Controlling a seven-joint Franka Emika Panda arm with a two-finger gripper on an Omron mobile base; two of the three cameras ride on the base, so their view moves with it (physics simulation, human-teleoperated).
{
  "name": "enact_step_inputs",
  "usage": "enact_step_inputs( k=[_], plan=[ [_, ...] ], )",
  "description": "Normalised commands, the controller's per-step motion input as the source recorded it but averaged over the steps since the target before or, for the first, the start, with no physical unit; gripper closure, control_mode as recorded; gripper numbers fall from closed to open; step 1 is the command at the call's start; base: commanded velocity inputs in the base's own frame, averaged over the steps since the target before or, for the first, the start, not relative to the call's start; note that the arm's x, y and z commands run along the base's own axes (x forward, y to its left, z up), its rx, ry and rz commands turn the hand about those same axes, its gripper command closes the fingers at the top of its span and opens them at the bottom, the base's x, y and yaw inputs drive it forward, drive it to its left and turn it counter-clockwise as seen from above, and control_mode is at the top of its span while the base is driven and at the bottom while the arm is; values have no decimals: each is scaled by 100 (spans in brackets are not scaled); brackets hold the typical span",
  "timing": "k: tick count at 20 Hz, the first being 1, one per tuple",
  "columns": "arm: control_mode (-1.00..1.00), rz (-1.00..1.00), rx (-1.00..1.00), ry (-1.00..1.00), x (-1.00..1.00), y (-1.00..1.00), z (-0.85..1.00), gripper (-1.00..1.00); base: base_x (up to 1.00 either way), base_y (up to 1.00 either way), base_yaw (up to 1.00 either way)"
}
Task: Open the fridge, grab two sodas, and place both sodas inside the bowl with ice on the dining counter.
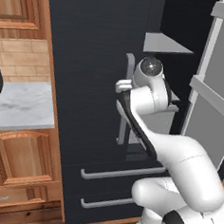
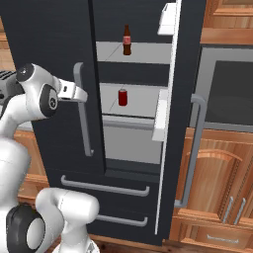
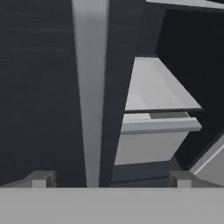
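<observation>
Left base view, room: A tall dark navy-black fridge stands to the right of warm wooden cabinets and a white-grey marble wall counter, with a tan tiled wall above the counter.
Left base view, fridge: Its right door is swung open, pale grey door bins facing in; the left door is closed, with two drawer fronts and grey bar pulls below.
Left base view, arm: The white arm reaches up to the closed door's vertical grey bar handle; the two-finger gripper sits at that handle.

Right base view, shelves: A slim dark-brown soda bottle with a red label stands upright on the upper pale grey shelf; a small red soda can stands on the shelf below.
Right base view, gripper: It is at the grey handle of the closed left door, outside the compartment; the can is near, to its right and further in, the bottle higher and further off.
Right base view, surroundings: A black oven range is set in wooden cabinetry right of the open door.

Hand view, gripper: The fingertips stand spread wide apart, nothing between them; the handle bar runs up between them, nearer the left one.
Hand view, interior: A pale grey shelf and a drawer lie to the right.
</observation>
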Motion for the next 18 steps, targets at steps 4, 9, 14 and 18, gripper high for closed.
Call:
enact_step_inputs(
  k=[4,9,14,18],
  plan=[
    [-100,1,1,1,45,16,-6,-100,0,0,0],
    [-100,3,5,-2,47,18,-12,-100,0,0,0],
    [-100,4,6,-3,51,1,-12,-100,0,0,0],
    [-100,1,4,-2,38,0,-9,-100,0,0,0]
  ],
)
